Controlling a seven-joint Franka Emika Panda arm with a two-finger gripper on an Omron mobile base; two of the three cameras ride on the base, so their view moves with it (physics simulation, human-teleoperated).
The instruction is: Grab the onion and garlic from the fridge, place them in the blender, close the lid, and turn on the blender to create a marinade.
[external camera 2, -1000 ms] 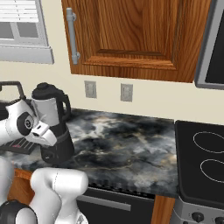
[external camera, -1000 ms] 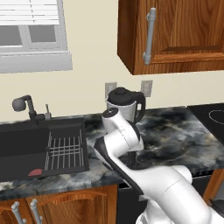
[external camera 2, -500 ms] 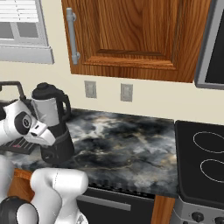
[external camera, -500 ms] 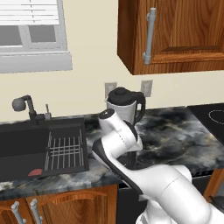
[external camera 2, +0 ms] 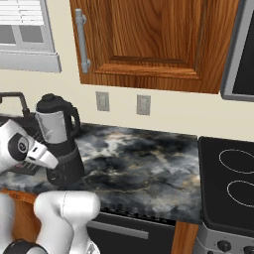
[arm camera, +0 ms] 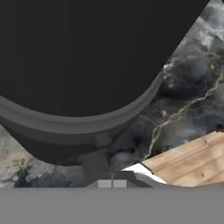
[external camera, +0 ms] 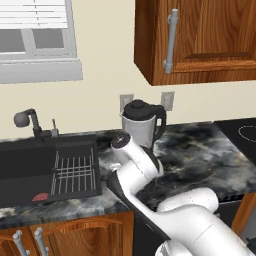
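You have the blender (external camera: 141,127) standing on the dark marbled bench (external camera 2: 144,163), toward the front edge, well out from the wall outlets, with the lid (external camera 2: 50,102) seated on the clear jar and the black handle on the side facing the cooktop. To its left in the left base view the sink (external camera: 30,165) drops away just beside it, a dish rack (external camera: 75,172) lying in the basin, so your room on that side ends at the sink's rim. To the right, a broad stretch of bench runs to the cooktop (external camera 2: 233,181). The wall cabinet (external camera 2: 149,44) hangs above the blender. The front edge of the bench shows in the hand view, wood plank floor below it, near the hand. The gripper (arm camera: 113,183) sits low at the blender's black base, which looms large and close in the hand view; whether it touches the base you cannot tell. The jaws are closed tight, nothing between them.
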